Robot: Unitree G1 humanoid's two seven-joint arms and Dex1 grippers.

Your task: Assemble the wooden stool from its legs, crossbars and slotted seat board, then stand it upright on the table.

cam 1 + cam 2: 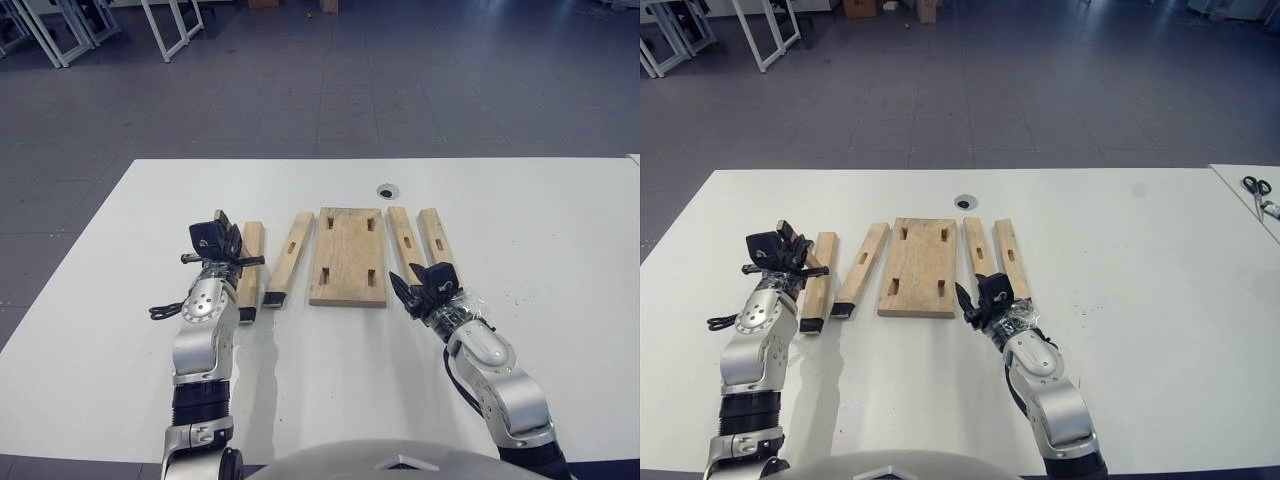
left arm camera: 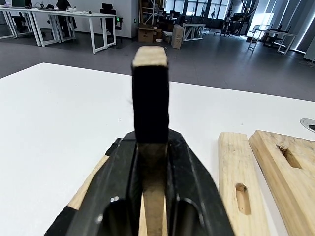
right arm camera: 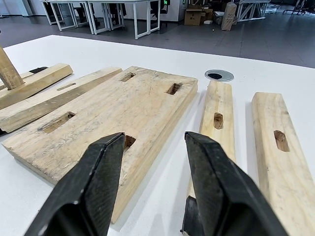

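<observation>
The slotted seat board (image 1: 347, 255) lies flat at the table's middle. Two slotted legs (image 1: 290, 258) (image 1: 251, 268) lie to its left and two (image 1: 404, 243) (image 1: 438, 245) to its right, each with a black near end. My left gripper (image 1: 222, 245) sits at the far left by the outer left leg, shut on a thin wooden bar with a black tip (image 2: 150, 93) that tilts up off the table. My right gripper (image 1: 412, 290) is open, low over the near end of the inner right leg (image 3: 216, 115), beside the board's near right corner (image 3: 123, 142).
A round cable grommet (image 1: 387, 190) sits in the white table behind the board. Scissors (image 1: 1257, 185) lie on a neighbouring table at far right. A black cable loop (image 1: 160, 310) hangs by my left forearm. Bare tabletop lies on both sides and in front.
</observation>
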